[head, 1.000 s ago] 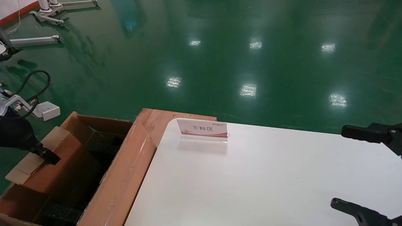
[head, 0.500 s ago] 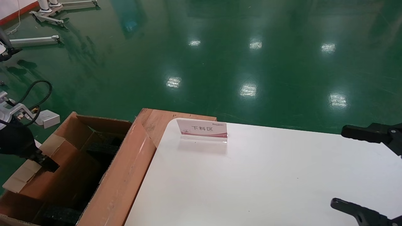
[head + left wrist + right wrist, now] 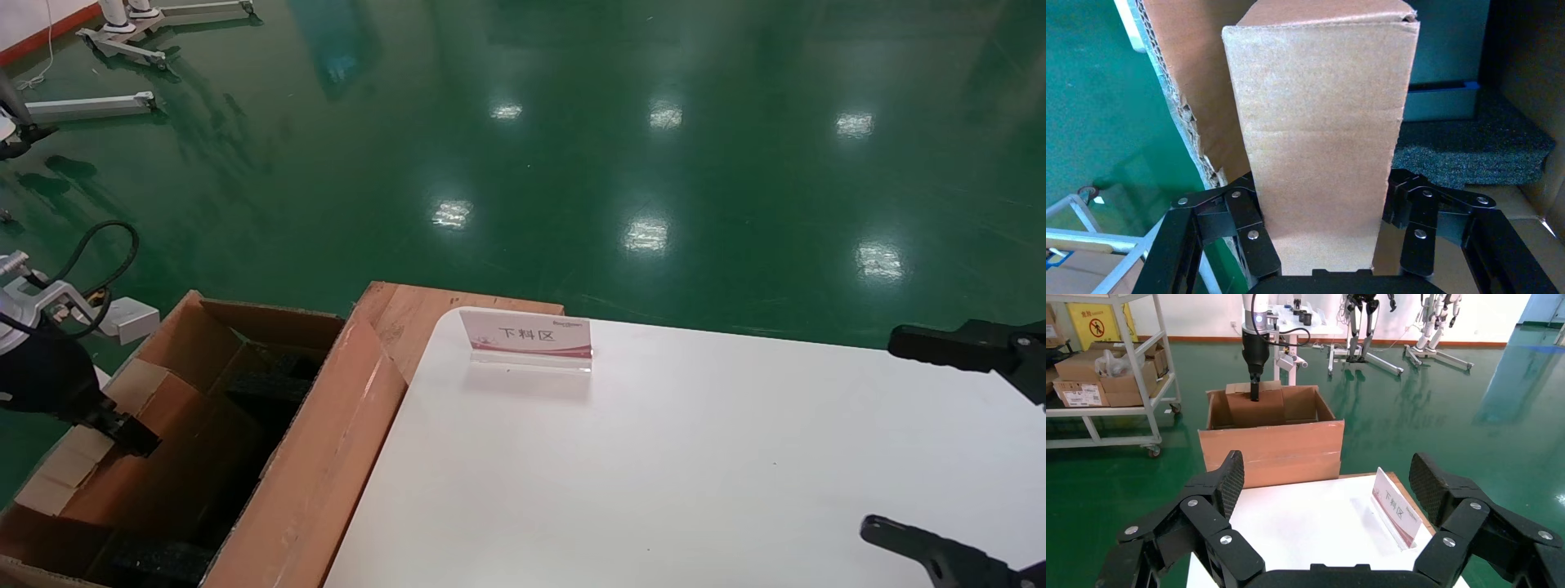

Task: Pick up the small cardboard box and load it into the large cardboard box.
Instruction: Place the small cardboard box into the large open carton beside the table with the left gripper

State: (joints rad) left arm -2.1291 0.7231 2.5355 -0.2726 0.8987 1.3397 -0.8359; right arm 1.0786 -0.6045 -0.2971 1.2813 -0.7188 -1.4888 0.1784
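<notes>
Left gripper [image 3: 131, 433] (clamping small cardboard box [image 3: 106, 425]) has sunk lower into large cardboard box [image 3: 327, 457].

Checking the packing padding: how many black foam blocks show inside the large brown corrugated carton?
2 in the head view: one black foam block at the far end of the large brown corrugated carton, another at the near end. The held small box may hide more.

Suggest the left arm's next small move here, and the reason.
Open now to release, without lowering further: the left gripper is shut on the small cardboard box, which is partly inside the large cardboard box. The right gripper is open over the table.
</notes>
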